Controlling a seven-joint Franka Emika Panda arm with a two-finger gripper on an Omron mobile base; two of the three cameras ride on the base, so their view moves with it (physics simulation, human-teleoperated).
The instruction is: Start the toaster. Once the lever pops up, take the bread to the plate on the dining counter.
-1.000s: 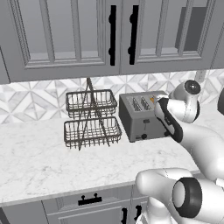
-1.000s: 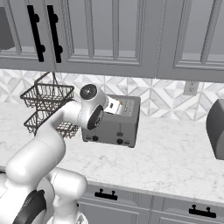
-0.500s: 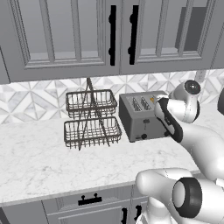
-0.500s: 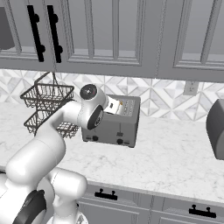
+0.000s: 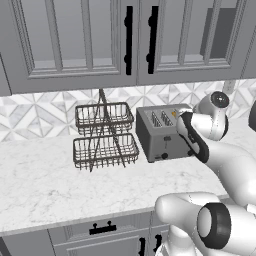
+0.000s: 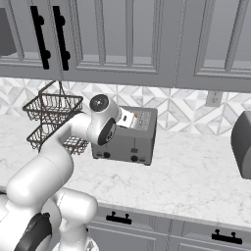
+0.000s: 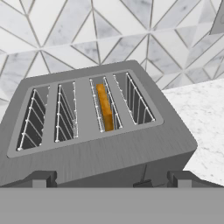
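Note:
The grey toaster [image 5: 162, 132] stands on the marble kitchen counter against the tiled wall. One slice of bread [image 7: 105, 107], golden-tan and seen edge-on, sits down in a right-hand slot. My gripper [image 7: 112, 181] is open and empty, hovering just above the toaster's [image 7: 100, 148] near top edge, its fingertips [image 7: 41, 178] spread wide. In the right base view the hand [image 6: 128, 119] is over the toaster's [image 6: 130, 139] top. A small dark lever [image 5: 167, 144] shows in the front face above the black knobs. The plate and the dining counter are out of view.
A two-tier wire basket rack [image 5: 105, 135] stands just left of the toaster. Grey wall cabinets [image 5: 125, 40] hang overhead. A dark rounded appliance [image 6: 242, 142] sits at the counter's right end, below a wall outlet [image 6: 213, 98].

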